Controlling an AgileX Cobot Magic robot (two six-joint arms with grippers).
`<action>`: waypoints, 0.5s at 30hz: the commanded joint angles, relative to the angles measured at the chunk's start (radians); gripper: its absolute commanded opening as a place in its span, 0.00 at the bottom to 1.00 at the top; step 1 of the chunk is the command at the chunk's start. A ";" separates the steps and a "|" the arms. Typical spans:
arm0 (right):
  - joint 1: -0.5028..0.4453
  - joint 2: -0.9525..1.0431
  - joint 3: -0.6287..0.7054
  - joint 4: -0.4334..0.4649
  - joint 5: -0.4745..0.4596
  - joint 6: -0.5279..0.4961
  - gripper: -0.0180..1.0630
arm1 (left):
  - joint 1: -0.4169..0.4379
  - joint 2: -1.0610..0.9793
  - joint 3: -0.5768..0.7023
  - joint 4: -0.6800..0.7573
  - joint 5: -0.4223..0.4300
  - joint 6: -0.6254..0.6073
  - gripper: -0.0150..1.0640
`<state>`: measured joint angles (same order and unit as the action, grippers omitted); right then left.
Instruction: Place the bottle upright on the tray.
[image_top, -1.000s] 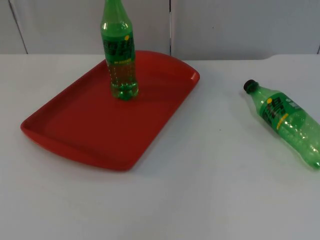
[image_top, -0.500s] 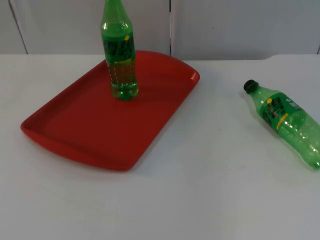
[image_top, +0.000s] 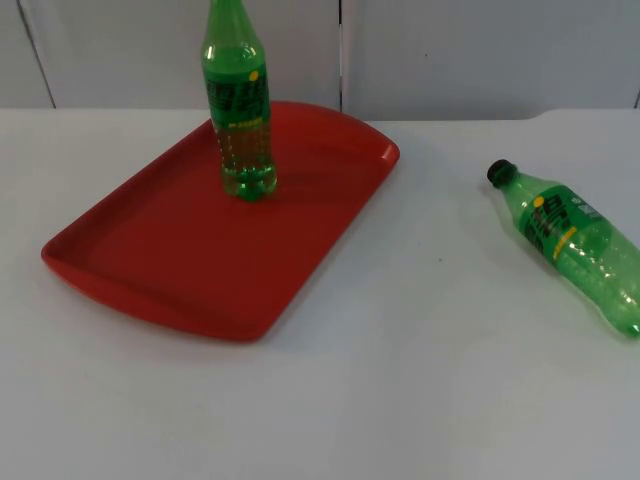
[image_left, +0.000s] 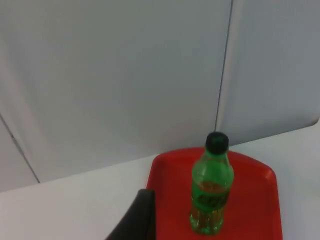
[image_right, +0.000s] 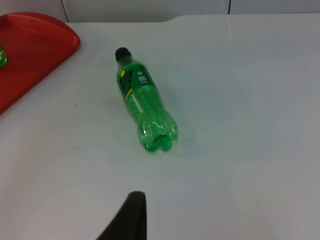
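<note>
- No change against the earlier top views: both bottles and the tray sit exactly where they were, and no arm has entered the top view.
- Red tray (image_top: 170, 260) lies on the white table (image_top: 420, 380) at about 9 o'clock of the table's middle, set at a slant, with its rounded far corner pointing toward 1 o'clock.
- Standing bottle (image_top: 238, 110): green, clear plastic, upright on the tray's far end at roughly 12 o'clock of the tray's middle. Green-and-yellow label round the body. Black cap visible in the left wrist view (image_left: 211, 190); the base rests flat on the red surface.
- Lying bottle (image_top: 570, 245): same green type, on its side on the bare table at about 3 o'clock, well apart from the tray. Black cap points toward 10 o'clock, lobed base toward 4 o'clock. Label faces up, with a yellow stripe along it. In the right wrist view (image_right: 144, 107) it lies alone on the table with the tray's corner (image_right: 45, 40) off beyond its cap end.
- Left gripper (image_left: 137, 220): one black fingertip seen, held off the table near the tray's edge; cannot tell whether the fingers are apart or together.
- Right gripper (image_right: 131, 217): one black fingertip seen above the table, on the base side of the lying bottle, not touching it; finger spacing cannot be told.
- Grey partition wall (image_top: 480, 50) closes the table's far edge.
</note>
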<state>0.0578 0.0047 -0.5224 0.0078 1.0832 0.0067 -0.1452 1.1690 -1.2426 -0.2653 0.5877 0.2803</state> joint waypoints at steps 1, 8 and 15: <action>-0.006 -0.005 0.006 0.003 -0.006 0.001 0.98 | -0.005 -0.027 0.032 -0.007 -0.029 -0.010 0.92; -0.006 -0.005 0.006 0.003 -0.006 0.001 0.98 | -0.005 -0.140 0.159 -0.014 -0.056 -0.010 0.92; -0.006 -0.005 0.006 0.003 -0.006 0.001 0.98 | -0.005 -0.275 0.294 -0.004 -0.088 -0.010 0.92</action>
<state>0.0578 0.0047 -0.5224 0.0078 1.0832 0.0086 -0.1452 0.9455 -0.9886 -0.2726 0.5238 0.2803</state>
